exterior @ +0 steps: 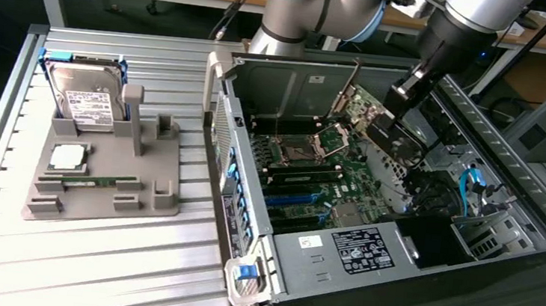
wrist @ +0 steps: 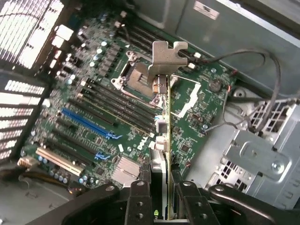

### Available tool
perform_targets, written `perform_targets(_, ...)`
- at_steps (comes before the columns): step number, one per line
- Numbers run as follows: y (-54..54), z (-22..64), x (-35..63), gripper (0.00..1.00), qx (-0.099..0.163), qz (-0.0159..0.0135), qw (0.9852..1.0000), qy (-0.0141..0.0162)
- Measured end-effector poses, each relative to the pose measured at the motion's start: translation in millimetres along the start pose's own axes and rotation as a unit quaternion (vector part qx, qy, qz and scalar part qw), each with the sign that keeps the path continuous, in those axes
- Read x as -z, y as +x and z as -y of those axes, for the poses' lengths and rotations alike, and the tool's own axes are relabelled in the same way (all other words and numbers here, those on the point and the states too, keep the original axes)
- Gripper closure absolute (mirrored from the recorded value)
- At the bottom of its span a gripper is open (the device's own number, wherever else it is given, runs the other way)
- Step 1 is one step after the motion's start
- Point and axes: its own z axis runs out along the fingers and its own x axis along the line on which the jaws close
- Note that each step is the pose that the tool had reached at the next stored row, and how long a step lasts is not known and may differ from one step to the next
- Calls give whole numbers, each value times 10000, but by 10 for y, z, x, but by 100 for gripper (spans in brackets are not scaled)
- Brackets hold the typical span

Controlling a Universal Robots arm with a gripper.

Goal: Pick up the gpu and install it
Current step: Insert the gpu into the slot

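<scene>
The gpu (exterior: 381, 126), a thin card with a black face and a green board, hangs tilted above the open computer case (exterior: 343, 257). My gripper (exterior: 399, 105) is shut on its upper edge. In the wrist view the gpu (wrist: 162, 122) shows edge-on between my gripper's (wrist: 163, 190) two fingers (wrist: 139, 197), with its silvery end bracket (wrist: 164, 58) at the far end. Under the card lies the green motherboard (wrist: 93, 93) with its blue expansion slots (wrist: 86, 123) and the processor socket. The card hovers above the board and touches no slot.
A grey holder tray (exterior: 153, 202) on the slatted metal table (exterior: 92, 263) at the exterior view's left carries a silver hard drive (exterior: 88, 98), a green RAM stick (exterior: 90, 179) and a processor chip (exterior: 67, 156). Loose cables (wrist: 262, 61) and a metal drive cage (wrist: 253, 159) sit beside the motherboard.
</scene>
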Motion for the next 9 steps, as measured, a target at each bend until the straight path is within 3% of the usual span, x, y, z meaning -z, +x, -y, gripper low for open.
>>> perform_targets(4,0,0,-1,73,372,-16,9993,-2)
perform_targets(9,0,0,-2,73,838,-36,9965,-4)
